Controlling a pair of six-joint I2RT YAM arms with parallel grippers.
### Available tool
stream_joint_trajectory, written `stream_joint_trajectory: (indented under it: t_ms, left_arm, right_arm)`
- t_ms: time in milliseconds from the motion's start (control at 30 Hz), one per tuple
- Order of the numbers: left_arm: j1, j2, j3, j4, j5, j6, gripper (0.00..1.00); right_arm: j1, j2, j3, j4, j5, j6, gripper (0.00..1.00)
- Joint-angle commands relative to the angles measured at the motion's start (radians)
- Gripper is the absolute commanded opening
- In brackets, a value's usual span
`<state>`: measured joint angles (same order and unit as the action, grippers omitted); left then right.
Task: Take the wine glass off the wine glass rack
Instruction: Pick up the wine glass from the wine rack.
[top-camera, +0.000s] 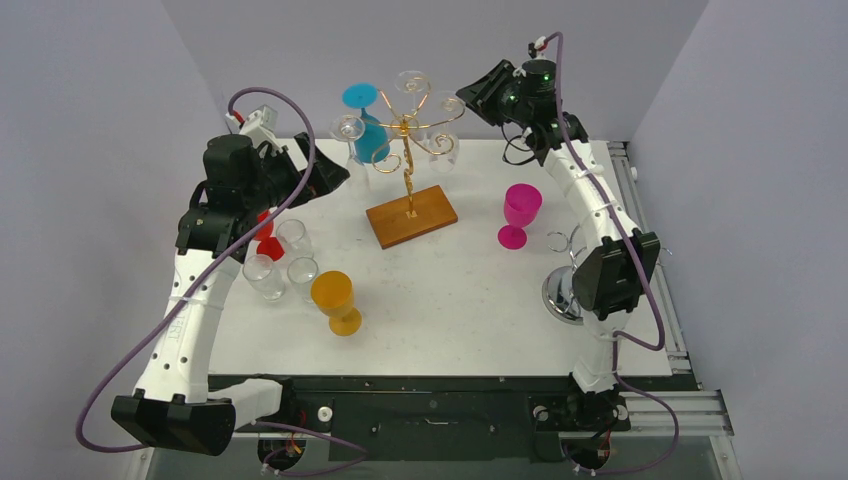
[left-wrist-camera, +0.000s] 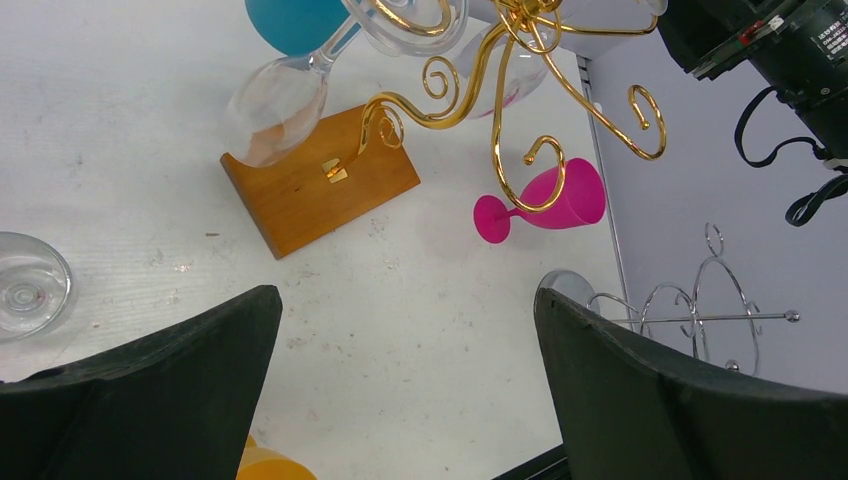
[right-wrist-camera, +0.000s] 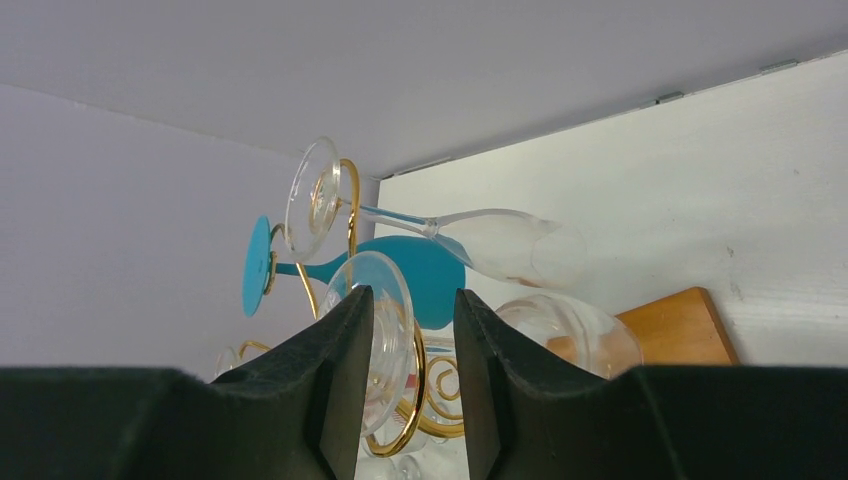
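The left gripper (left-wrist-camera: 405, 300) hangs wide open and empty above the desk (top-camera: 450, 300), short of the rack (top-camera: 406, 160) and touching nothing. Below and beside that arm stand a few clear tumblers (top-camera: 265, 276), with an orange goblet (top-camera: 335, 300) just to their right.

The rack stands at the back of the desk, near its middle, on a wooden base (top-camera: 411, 216). Several glasses hang upside down from its gold curls: a blue glass (top-camera: 365, 125) on the left side and clear ones around the top and right.

The right gripper (right-wrist-camera: 412, 300) is raised at the rack's upper right. In the wrist view its jaws stand narrow, with a small gap between them, and the foot of a clear wine glass (right-wrist-camera: 390, 310) shows in that gap, hooked in a gold curl. Whether the fingers (right-wrist-camera: 335, 380) already press on the glass cannot be told.

Further right, a pink goblet (top-camera: 519, 213) stands on the desk, and a chrome stand (top-camera: 562, 290) sits by the right arm's elbow.

The step in hand looks like the grasp itself: the wine glass hangs on the rack, not yet taken off. The next move likely calls for a firm but gentle hold, then sliding the foot out along the open end of its curl, not pulling straight down, so that the rack does not tip and the neighbouring glasses are not knocked.
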<state>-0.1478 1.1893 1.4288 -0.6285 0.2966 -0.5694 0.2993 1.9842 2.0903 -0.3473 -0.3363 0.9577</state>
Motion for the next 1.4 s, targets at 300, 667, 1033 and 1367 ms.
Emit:
stream_joint_trajectory:
  t_ms: [300,667,1033,1367]
  left_arm:
    - [0.007,-0.002,-0.007,0.066,0.023,-0.003,0.96]
    - [0.007,-0.009,-0.012,0.069,0.029,-0.001,0.96]
    - [0.008,-0.011,-0.019,0.07,0.029,0.0,0.96]
    - [0.007,-0.007,-0.021,0.074,0.034,0.002,0.96]
  right_arm:
    - [0.011,-0.006,0.025,0.047,-0.01,0.005,0.23]
    - [0.011,-0.033,-0.011,0.082,-0.004,0.033,0.06]
    - [0.001,-0.089,-0.104,0.197,-0.012,0.13,0.0]
    - [-0.01,-0.148,-0.208,0.33,-0.009,0.215,0.0]
